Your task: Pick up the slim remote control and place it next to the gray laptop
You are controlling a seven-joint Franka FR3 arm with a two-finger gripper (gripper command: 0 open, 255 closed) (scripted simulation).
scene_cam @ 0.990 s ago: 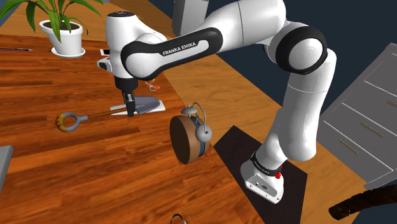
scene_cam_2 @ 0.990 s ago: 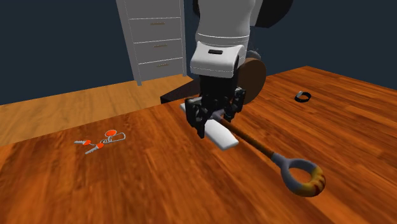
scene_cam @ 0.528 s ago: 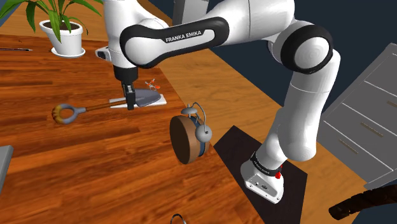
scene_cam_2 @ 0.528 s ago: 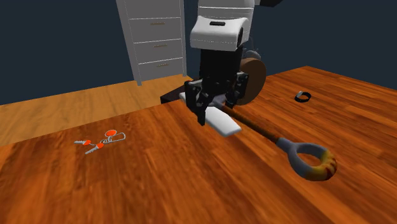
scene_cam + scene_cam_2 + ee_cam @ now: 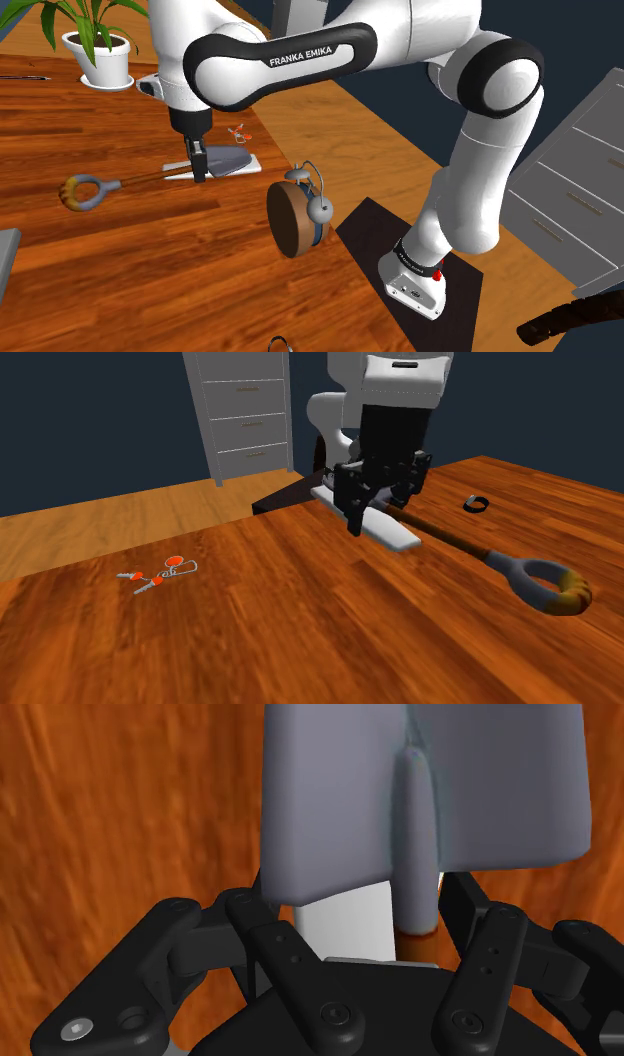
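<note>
White casing between black fingers (image 5: 353, 524): that's the slim remote (image 5: 392, 533), and the gripper (image 5: 198, 170) is pinching it across its narrow width, the long body sticking out to one side of the fingertips. A sensible hold, since a flat slab like this only offers its thin edges.

There's a complication, though. A long-handled tool (image 5: 228, 156) with a grey blade lies right over the remote. From the wrist, that blade (image 5: 480, 794) covers the remote just beyond the fingertips. Only a pale strip of the remote's casing (image 5: 345, 919) shows between the fingers, and the tool's brown handle is tucked close beside one of them. I can't tell whether the handle is caught in the pinch as well. The handle runs well away from the fingers to a ringed end (image 5: 545, 584).

The arm comes straight down over the wooden table (image 5: 150, 280), wrist vertical, which suits a top grasp on something this low. An alarm clock (image 5: 297, 218) stands near the fingers but apart from them, and a bunch of keys (image 5: 160, 574) lies well clear.

As for the target, a grey corner (image 5: 5, 262), presumably the laptop, sits a short way beyond the tool's ringed end. By my reckoning the grasp is made and the carry is under way. The worry is the tool riding along and levering the remote loose.
</note>
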